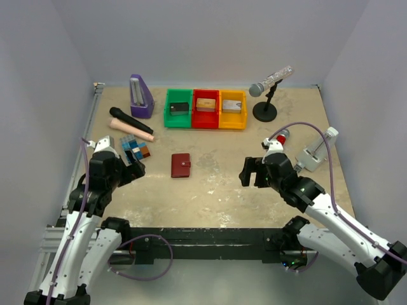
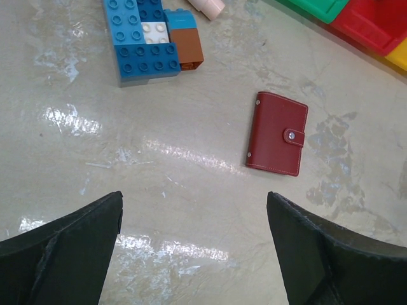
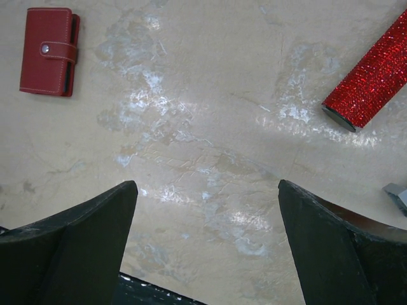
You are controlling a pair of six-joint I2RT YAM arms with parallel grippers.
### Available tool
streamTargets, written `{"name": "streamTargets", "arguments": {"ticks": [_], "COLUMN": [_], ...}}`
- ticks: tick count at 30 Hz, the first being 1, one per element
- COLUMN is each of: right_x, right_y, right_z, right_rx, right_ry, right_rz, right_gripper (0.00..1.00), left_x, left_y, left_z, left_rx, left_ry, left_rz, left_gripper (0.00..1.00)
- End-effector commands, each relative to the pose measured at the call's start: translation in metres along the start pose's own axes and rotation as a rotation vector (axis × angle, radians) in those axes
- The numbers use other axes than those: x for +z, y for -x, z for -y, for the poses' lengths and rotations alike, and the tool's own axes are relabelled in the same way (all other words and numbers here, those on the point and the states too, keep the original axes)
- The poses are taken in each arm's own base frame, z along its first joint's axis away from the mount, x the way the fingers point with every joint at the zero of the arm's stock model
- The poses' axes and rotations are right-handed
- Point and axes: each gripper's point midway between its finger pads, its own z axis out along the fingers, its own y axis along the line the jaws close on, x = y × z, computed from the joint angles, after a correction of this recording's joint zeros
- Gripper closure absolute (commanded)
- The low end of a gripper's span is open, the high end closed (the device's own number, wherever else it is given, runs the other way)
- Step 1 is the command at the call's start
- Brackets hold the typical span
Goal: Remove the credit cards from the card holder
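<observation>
Card holder [image 1: 180, 165] shut, toy bricks [image 1: 135, 150] near

Bright, even light falls from above, leaving only soft shadows. White glare streaks the table [image 2: 76, 121] just ahead of the left gripper [image 2: 194, 248] and the right gripper [image 3: 206, 241]. Focus is sharp.

Lab test cell: white walls [image 1: 203, 38], robot table [image 1: 216, 203]

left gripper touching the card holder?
Apart. The left wrist view shows bare table between the open left gripper and the snapped-shut card holder, which lies ahead of its fingertips.
</observation>
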Motion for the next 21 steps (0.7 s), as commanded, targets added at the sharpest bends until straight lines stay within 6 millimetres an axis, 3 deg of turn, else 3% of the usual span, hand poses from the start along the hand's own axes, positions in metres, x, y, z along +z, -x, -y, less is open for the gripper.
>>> {"name": "streamTargets", "arguments": {"ticks": [1, 7, 10, 15, 21], "right_x": [-0.007, -0.005, -0.002, 0.01, 0.024], "right_y": [0.015, 0.016, 0.013, 0.006, 0.004], "right_z": [-0.015, -0.022, -0.025, -0.035, -0.048], "right_rx": [0.01, 0.002, 0.008, 0.03, 0.053], "right_ry": [0.075, 0.11, 0.122, 0.148, 0.176], "right_rz": [0.059, 0.05, 0.041, -0.014, -0.067], "right_gripper": [0.04, 0.06, 0.06, 0.09, 0.1], "left_x": [0.0, 0.009, 0.024, 0.054, 0.084], "left_y": [0.0, -0.016, -0.024, -0.04, -0.03], "left_z": [0.017, 0.047, 0.062, 0.083, 0.099], "left_rx": [0.037, 0.06, 0.069, 0.074, 0.033], "left_ry": [-0.083, -0.136, -0.148, -0.159, -0.122], "left_rz": [-0.004, -0.062, -0.101, -0.161, -0.137], "left_gripper": [0.0, 0.0, 0.0, 0.09, 0.11]}}
